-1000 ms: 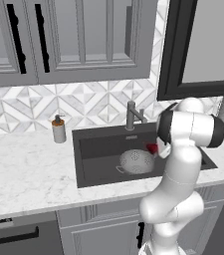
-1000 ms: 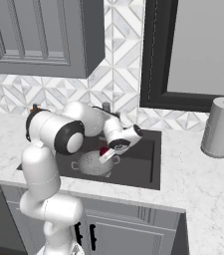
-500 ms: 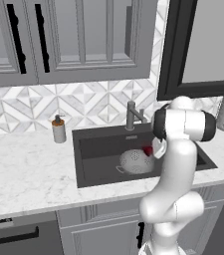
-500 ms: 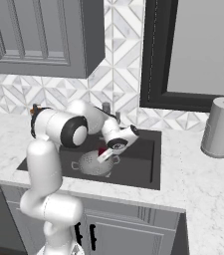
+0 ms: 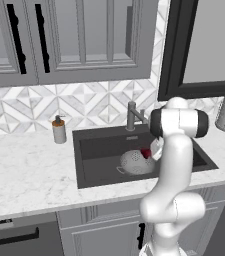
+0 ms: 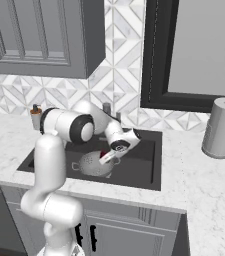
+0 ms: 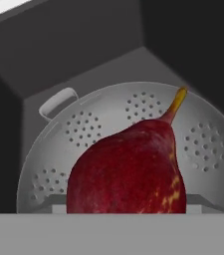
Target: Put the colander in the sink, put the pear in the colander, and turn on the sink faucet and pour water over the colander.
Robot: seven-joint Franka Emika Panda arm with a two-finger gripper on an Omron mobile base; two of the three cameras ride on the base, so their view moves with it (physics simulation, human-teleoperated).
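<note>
Closest to my camera, the dark red pear [image 7: 128, 172] sat between my parted fingers, my gripper [image 6: 105, 156] clamped on it just above the colander [image 7: 108, 149]. Below it the round, perforated metal bowl with its loop handle rested in the dark rectangular sink [image 5: 96, 160]. Behind stood the brushed-metal faucet [image 5: 132, 116]; further left, a soap pump bottle [image 5: 59, 130] on the marble.
</note>
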